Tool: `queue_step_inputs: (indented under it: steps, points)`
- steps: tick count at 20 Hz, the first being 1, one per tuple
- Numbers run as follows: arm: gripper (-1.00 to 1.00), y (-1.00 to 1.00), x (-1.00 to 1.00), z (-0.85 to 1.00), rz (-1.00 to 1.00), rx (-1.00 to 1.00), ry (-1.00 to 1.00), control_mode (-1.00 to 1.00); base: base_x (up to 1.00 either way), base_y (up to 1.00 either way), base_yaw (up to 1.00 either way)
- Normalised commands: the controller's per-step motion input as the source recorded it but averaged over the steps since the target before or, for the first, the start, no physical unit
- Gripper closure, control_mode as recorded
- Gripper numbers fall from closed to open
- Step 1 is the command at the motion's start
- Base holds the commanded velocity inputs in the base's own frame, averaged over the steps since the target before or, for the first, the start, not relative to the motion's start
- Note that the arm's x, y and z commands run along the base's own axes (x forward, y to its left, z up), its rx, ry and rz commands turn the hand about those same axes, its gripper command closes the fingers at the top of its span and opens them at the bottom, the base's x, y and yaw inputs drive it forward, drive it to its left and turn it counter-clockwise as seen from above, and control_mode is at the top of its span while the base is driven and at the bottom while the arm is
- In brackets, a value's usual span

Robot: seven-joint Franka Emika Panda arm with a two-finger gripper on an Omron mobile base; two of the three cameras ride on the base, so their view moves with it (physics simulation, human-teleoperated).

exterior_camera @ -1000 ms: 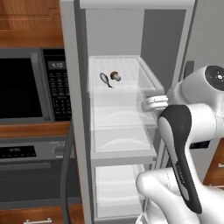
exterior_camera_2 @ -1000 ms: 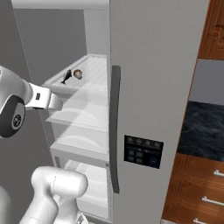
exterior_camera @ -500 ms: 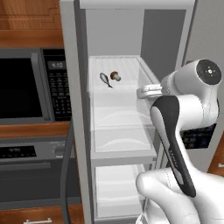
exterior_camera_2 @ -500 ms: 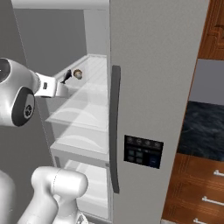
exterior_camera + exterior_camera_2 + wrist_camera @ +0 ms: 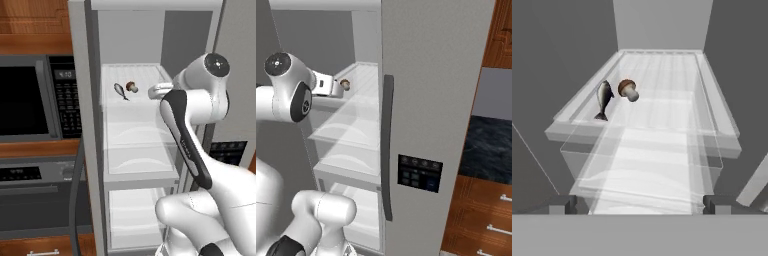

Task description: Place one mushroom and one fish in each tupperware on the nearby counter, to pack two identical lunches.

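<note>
An open refrigerator stands in a rendered kitchen, its white interior showing clear shelves stacked one above another. On the top shelf lie two small items just beside each other: a dark grey fish and a mushroom with a red-brown cap and pale stem. In the hand view the fish sits at about ten o'clock from the picture's centre, lying lengthwise with its tail toward the camera, and the mushroom lies on its side just at the fish's two o'clock, close to it; whether they touch cannot be told. The white robot arm reaches up toward this shelf, and its gripper is held outside the shelf's front edge, well apart from both items, holding nothing. Its fingers are spread wide, one tip at seven o'clock and the other at five o'clock of the hand view. In the left base view a black microwave sits at nine o'clock of the refrigerator. In the right base view the refrigerator's grey door fills the middle, and a black marble-look counter over brown wooden drawers lies at four o'clock.
</note>
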Motion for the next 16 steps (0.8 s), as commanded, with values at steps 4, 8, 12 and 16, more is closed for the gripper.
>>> queue_step_inputs:
  steps: [4, 8, 12, 16]
  points:
    - [-1.00, 0.06, 0.70, -0.09, 0.00, -0.01, 0.00, -1.00, 0.00, 0.00, 0.00]
    - [-1.00, 0.02, 0.69, -0.17, 0.02, 0.00, 0.00, -1.00, 0.00, 0.00, 0.00]
    - [-1.00, 0.00, 0.66, -0.22, 0.03, 0.00, 0.06, -1.00, 0.00, 0.00, 0.00]
    - [-1.00, 0.04, 0.62, -0.16, 0.05, -0.02, 0.11, -1.00, 0.00, 0.00, 0.00]
